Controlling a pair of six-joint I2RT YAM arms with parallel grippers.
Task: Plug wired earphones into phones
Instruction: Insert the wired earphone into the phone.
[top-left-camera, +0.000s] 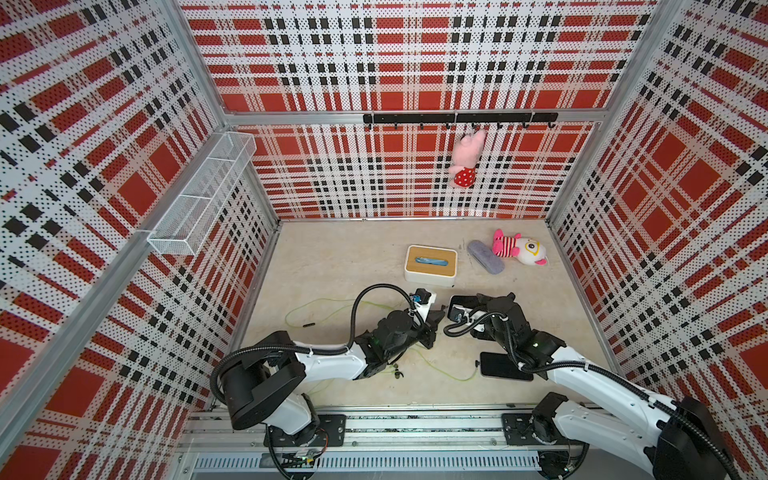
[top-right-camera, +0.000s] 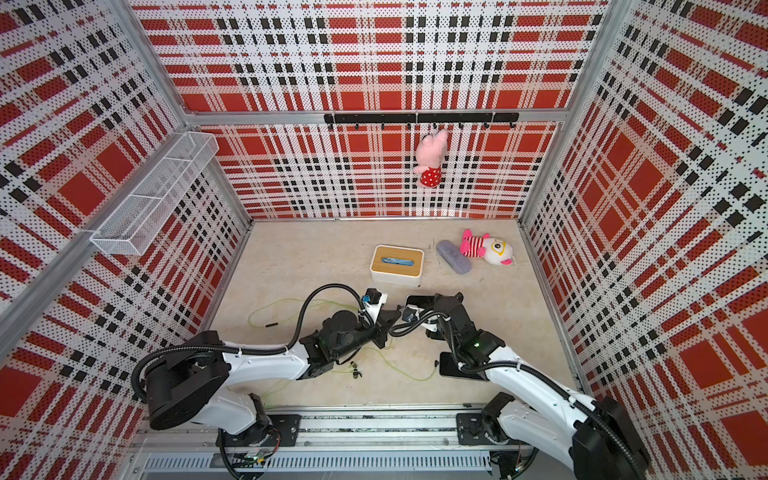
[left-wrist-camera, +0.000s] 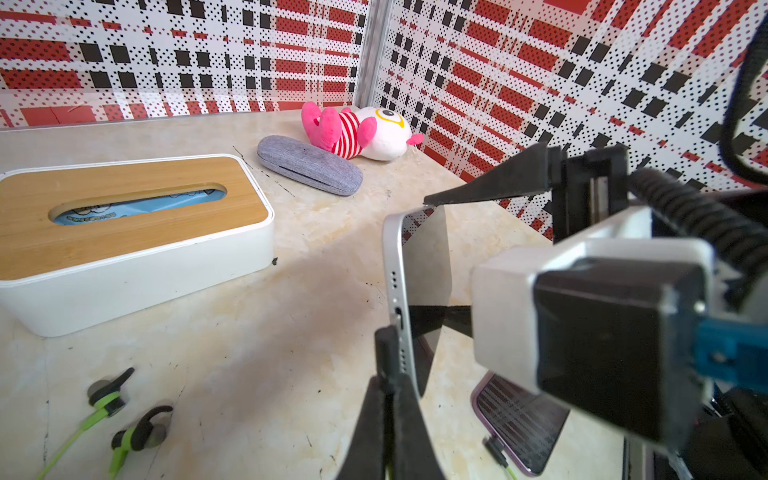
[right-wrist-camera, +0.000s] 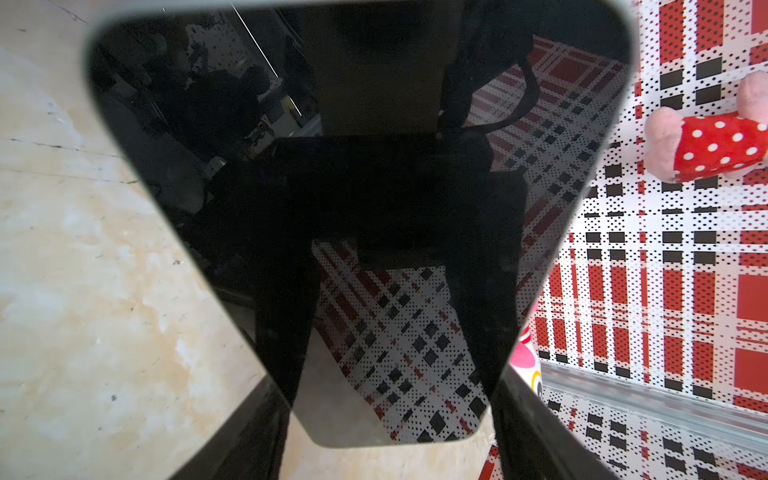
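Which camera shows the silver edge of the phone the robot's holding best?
The left wrist view: the held phone turns its silver edge, with holes and port, towards that camera, close up. The right wrist view shows only its dark screen; both top views show just a dark sliver of it.

The left hand (left-wrist-camera: 388, 386) is pinching a plug (left-wrist-camera: 386, 353) just at the end edge of the raised phone (left-wrist-camera: 428, 257), which the right hand (right-wrist-camera: 386, 399) is clamping between its fingers, up off the worktop (top-left-camera: 332, 257). Ahead of both hands the tissue box (top-left-camera: 431, 266) is sitting nearest. Further ahead of the right hand, the fabric case (top-left-camera: 485, 257) and the plush toy (top-left-camera: 521, 249) are lying side by side near the back corner. Behind the right hand, under its arm, the flat phone (top-left-camera: 498, 368) is lying with a second plug (left-wrist-camera: 495, 449) at its end. Behind the left hand, a pair of earbuds (top-left-camera: 397, 372) is resting between the two arms. A short stub (top-left-camera: 307, 325) on the earphone cable is lying well out to that hand's outer side.
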